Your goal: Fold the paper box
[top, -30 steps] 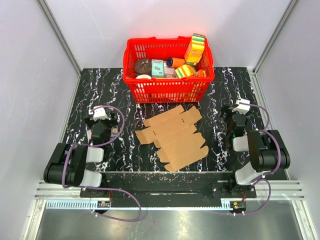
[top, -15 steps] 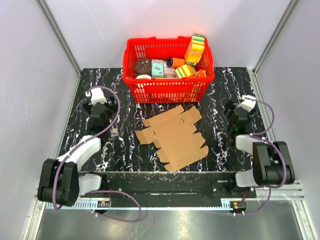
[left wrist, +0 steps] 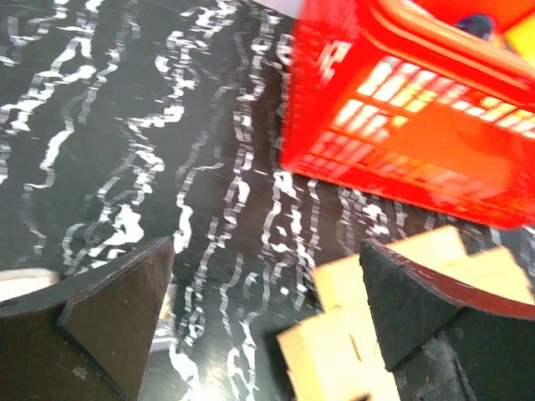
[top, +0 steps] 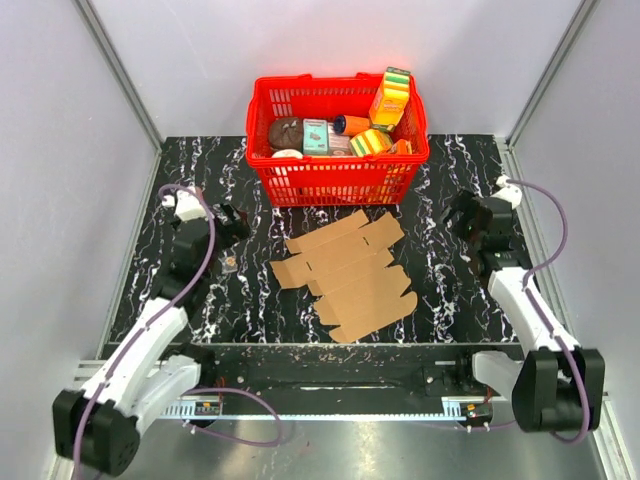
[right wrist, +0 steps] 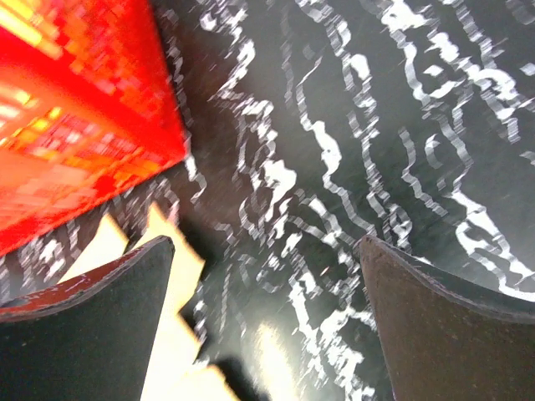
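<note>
Left arm [top: 150,335], right arm [top: 525,300] outstretched, jaws wide.

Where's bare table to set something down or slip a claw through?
Free: table corners either side of the red basket; strips between the paper box and the open left claw, and the open right claw. Crowded: centre, where the flat box lies just before the basket, gap narrow.

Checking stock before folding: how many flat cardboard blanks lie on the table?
1: the paper box lies flat on the table, in front of the red basket. Another sheet underneath could be hidden.
</note>
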{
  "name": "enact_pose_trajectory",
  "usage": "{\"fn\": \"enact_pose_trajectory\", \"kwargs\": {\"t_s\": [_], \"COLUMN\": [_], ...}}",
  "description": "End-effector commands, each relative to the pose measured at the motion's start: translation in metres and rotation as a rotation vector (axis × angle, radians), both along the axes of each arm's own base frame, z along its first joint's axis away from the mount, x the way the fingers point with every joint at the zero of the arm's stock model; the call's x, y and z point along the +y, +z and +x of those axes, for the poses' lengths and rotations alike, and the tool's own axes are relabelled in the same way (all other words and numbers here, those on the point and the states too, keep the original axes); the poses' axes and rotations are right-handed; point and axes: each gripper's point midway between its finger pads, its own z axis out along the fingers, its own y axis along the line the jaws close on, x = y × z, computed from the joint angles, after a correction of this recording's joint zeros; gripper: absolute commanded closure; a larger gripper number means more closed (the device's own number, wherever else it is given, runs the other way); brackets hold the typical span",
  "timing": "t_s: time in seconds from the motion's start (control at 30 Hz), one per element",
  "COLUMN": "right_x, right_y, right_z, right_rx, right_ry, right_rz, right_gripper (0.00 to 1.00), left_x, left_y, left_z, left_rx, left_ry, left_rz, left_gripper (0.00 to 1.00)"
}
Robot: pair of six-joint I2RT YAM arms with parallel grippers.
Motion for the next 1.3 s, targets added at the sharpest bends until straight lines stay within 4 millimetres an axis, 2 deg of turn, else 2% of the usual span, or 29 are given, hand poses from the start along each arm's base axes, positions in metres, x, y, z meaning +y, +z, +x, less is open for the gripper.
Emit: {"fn": "enact_pose_trajectory", "kwargs": {"t_s": [0.0,0.03,0.23,0.3,0.43,0.63,0.8,1.07,1.2,1.27], "right_x": [0.054,0.058,0.084,0.085,0.088,0.109,0.114,0.123,0.129,0.13], "right_y": [0.002,0.004,-0.024,-0.041,-0.062,-0.077,-0.096,-0.118,-0.123,-0.125], "right_z": [-0.032,-0.038,-0.074,-0.083,-0.095,-0.101,-0.099,-0.095,-0.094,-0.094], "right_rx": [0.079,0.085,0.255,0.33,0.406,0.486,0.549,0.593,0.602,0.604], "right_ry": [0.22,0.242,0.318,0.321,0.354,0.468,0.476,0.503,0.531,0.539], "right_rz": [0.203,0.218,0.355,0.367,0.361,0.444,0.482,0.524,0.548,0.554], "right_gripper": [0.0,0.0,0.03,0.06,0.09,0.21,0.24,0.28,0.41,0.41], "left_x": [-0.03,-0.038,-0.073,-0.087,-0.106,-0.124,-0.14,-0.144,-0.145,-0.145], "left_y": [-0.016,-0.015,-0.042,-0.051,-0.063,-0.072,-0.069,-0.076,-0.078,-0.08], "left_z": [-0.034,-0.041,-0.075,-0.085,-0.098,-0.11,-0.115,-0.117,-0.118,-0.12], "left_rx": [0.094,0.094,0.186,0.214,0.256,0.283,0.274,0.288,0.292,0.296], "left_ry": [-0.106,-0.136,-0.243,-0.281,-0.326,-0.359,-0.415,-0.432,-0.433,-0.436], "left_rz": [-0.12,-0.138,-0.209,-0.225,-0.231,-0.235,-0.27,-0.274,-0.278,-0.278], "left_gripper": [0.01,0.01,0.01,0.01,0.01,0.01,0.01,0.01,0.01,0.01]}}
